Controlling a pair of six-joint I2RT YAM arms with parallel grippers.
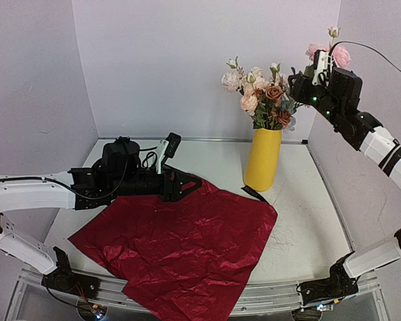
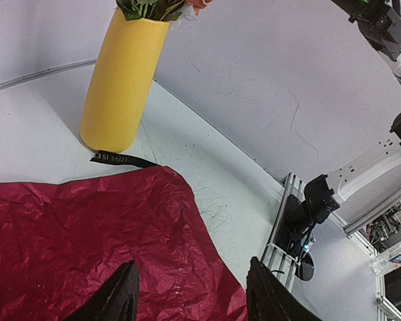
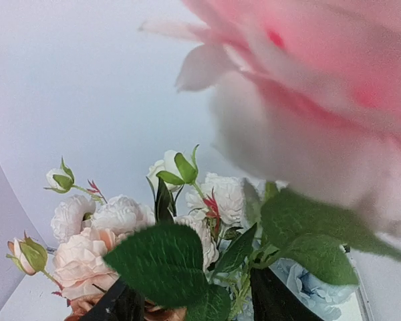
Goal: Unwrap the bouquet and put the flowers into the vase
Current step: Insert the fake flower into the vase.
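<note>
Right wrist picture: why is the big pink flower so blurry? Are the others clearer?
Right wrist view: the pink bloom sits too close to the lens, out of focus; the flowers behind are sharp. Left wrist view: crisp, though the vase looks tilted. Top view: even light, soft sheen on the paper.

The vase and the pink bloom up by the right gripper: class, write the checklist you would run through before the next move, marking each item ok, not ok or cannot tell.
1. Vase upright: ok.
2. Flowers standing in the vase: ok.
3. Right gripper jaws apart: ok.
4. Pink bloom with its stem foot inside the vase: cannot tell, the gripper hides it.
5. Left gripper open and empty over the red wrapping paper: ok.
6. Black ribbon away from the vase mouth, lying at its foot: ok.
</note>
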